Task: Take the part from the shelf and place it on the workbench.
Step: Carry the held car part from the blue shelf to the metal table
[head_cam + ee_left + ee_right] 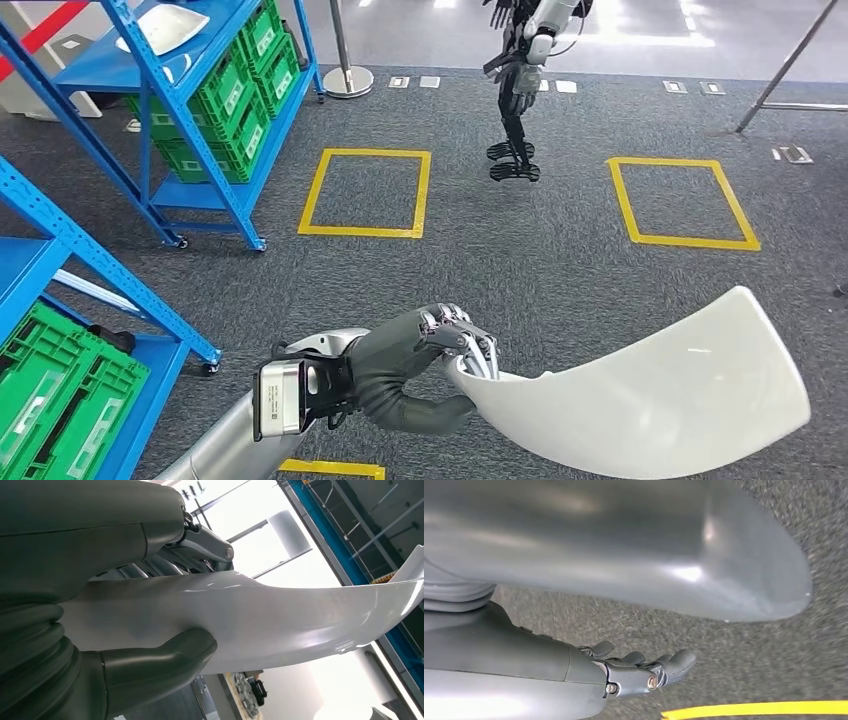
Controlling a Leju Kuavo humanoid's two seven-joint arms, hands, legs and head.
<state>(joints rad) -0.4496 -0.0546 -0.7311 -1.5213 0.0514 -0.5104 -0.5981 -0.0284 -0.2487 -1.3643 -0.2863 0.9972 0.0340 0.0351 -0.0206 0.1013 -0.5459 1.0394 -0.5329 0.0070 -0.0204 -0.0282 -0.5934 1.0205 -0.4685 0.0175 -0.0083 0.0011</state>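
- The white curved part is pinched at one narrow end by the left hand, carried over carpet, clear of the blue shelf.
- It is judged light, stiff, glossy and slippery; a grip nearer the middle would steady it.
- The right hand hangs empty, fingers loosely extended.

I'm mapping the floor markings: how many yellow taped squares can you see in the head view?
3: one whole square beside the blue shelf, one whole square to its right, and a corner of a third at the bottom edge. Others may lie outside the picture.

white labels on green crates, wording too small to read
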